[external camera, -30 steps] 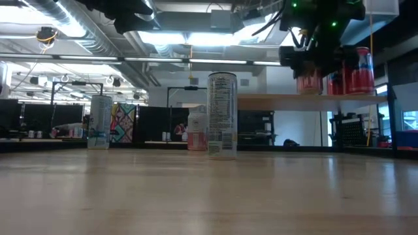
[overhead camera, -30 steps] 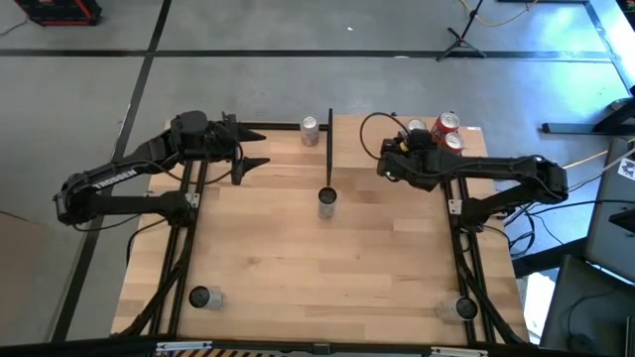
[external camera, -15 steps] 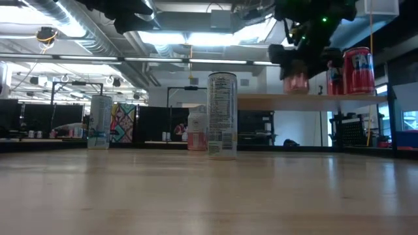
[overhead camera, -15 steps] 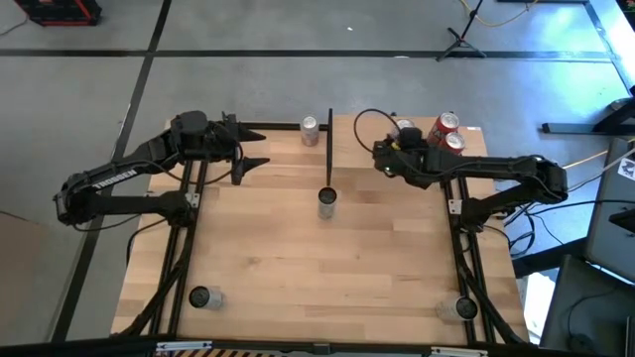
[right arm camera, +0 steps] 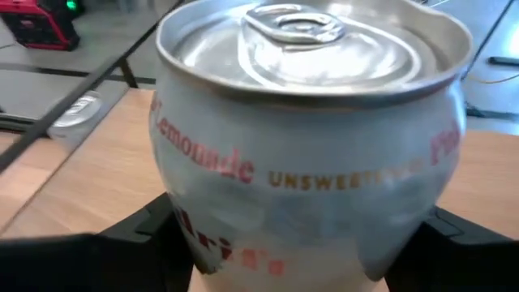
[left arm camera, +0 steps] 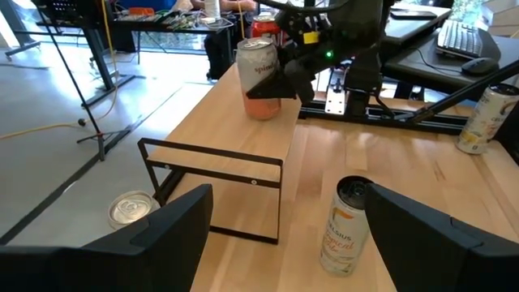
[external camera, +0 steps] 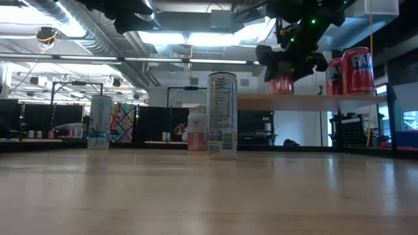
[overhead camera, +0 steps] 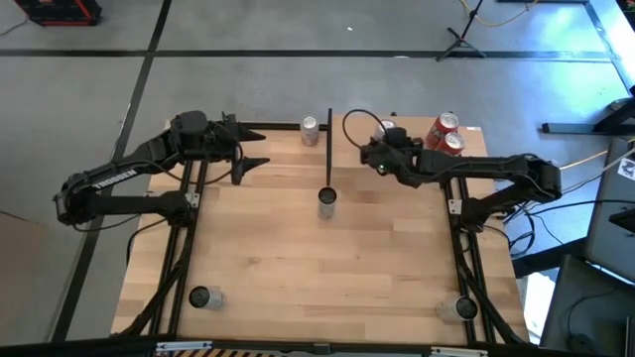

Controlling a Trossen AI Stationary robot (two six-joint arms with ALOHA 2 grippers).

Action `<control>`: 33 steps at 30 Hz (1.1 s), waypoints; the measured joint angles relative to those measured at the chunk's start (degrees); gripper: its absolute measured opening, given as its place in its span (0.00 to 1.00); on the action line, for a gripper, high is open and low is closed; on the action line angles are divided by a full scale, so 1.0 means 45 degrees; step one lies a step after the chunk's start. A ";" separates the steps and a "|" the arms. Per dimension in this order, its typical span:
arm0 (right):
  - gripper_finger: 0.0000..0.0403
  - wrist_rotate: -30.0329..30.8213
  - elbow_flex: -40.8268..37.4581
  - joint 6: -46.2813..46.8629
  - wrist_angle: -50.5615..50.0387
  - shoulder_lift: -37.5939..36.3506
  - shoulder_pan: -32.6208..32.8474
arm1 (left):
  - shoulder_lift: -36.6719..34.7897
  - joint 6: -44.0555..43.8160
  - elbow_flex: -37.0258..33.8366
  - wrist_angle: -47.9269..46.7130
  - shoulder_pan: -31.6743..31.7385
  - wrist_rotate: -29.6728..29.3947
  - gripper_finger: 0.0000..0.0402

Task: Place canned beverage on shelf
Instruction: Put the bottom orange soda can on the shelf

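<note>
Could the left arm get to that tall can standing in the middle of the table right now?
Probably yes. The left tool is open and empty, and the tall can stands alone on bare tabletop, nothing between them. The right tool is busy up at the shelf with a pink can.

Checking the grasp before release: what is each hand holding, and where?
The right hand grips the pink can by its side wall. The left hand holds nothing.

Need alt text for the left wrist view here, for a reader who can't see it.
The right gripper holds a pink and silver can upright on the pale wooden shelf, near its end. Below, a tall can stands on the table and another can sits beside the shelf's black frame.
</note>
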 joint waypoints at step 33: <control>0.85 -0.4685 0.6918 -0.0286 -0.7099 0.0006 -0.0852 | 0.0000 -0.0019 0.0000 -0.0005 0.0005 -0.0454 0.77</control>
